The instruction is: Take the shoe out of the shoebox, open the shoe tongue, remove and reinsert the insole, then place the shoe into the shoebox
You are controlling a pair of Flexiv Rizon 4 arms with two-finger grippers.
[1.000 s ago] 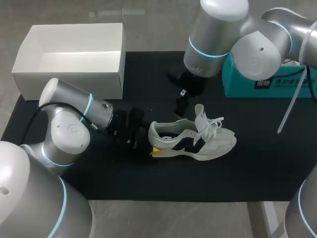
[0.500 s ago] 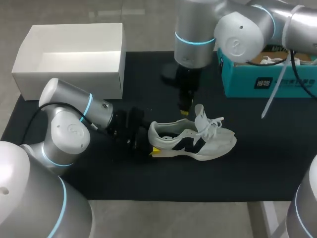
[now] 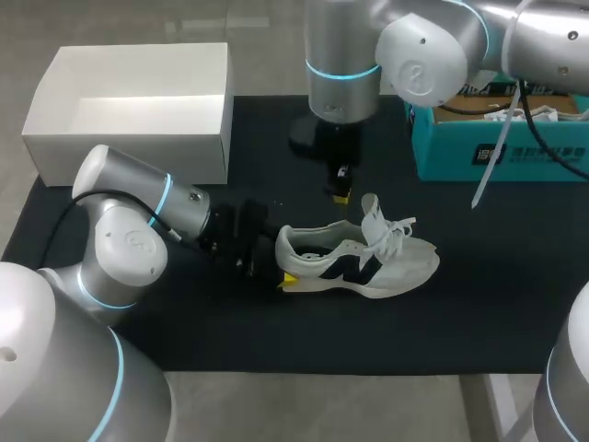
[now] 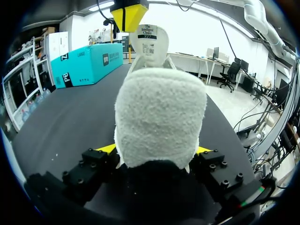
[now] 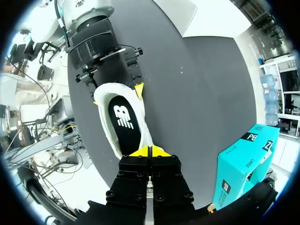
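The shoe (image 3: 359, 258) stands upright in the middle of the tabletop (image 3: 276, 322), its heel clamped between the left jaws. The right jaws hang pressed together just above its raised tongue, holding nothing. An open white box (image 3: 129, 147) sits behind the left arm and a teal box (image 3: 497, 152) at the far right, both apart from the shoe.

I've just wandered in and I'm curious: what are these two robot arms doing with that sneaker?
The left gripper is clamped on the heel of a white shoe, which sits on the black mat. The right gripper, closed and holding nothing, hangs just above the shoe's opening by the tongue. The insole is inside the shoe. An open white box stands empty nearby.
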